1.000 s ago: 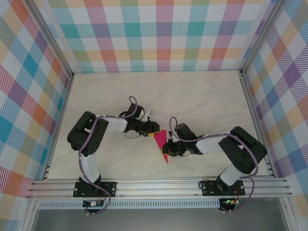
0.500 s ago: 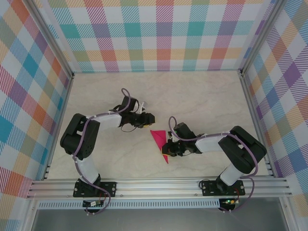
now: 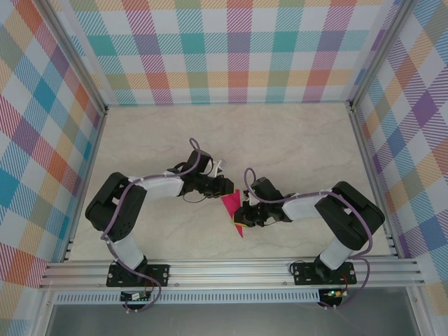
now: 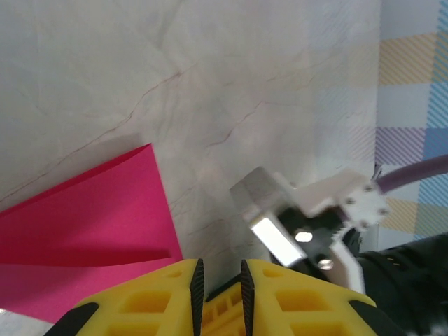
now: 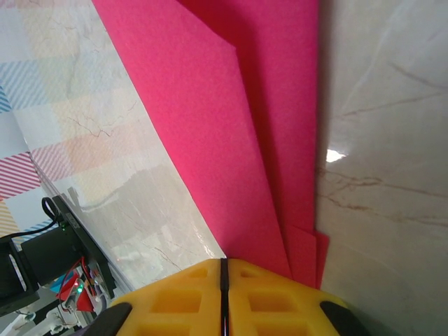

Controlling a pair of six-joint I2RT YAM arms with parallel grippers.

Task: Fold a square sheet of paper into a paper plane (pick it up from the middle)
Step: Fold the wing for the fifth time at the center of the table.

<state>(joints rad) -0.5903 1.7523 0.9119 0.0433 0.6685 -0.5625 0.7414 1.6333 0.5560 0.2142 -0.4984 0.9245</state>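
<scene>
- Open across far table point(image 3: 280, 133), up to back wall point(image 3: 231, 63).
- Open along left and right edges, outside the arms point(image 3: 157, 185).
- Blocked mid-table by paper point(image 3: 233, 208), with left gripper point(image 3: 227, 186) and right gripper point(image 3: 242, 213) close against it.
- Barred at near edge by rail point(image 3: 231, 269).

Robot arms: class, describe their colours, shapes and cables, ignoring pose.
The left arm and right arm each have black joint housings, white links and a looping purple cable. The fingers are yellow plastic with lattice cut-outs and black inner edges.
</scene>
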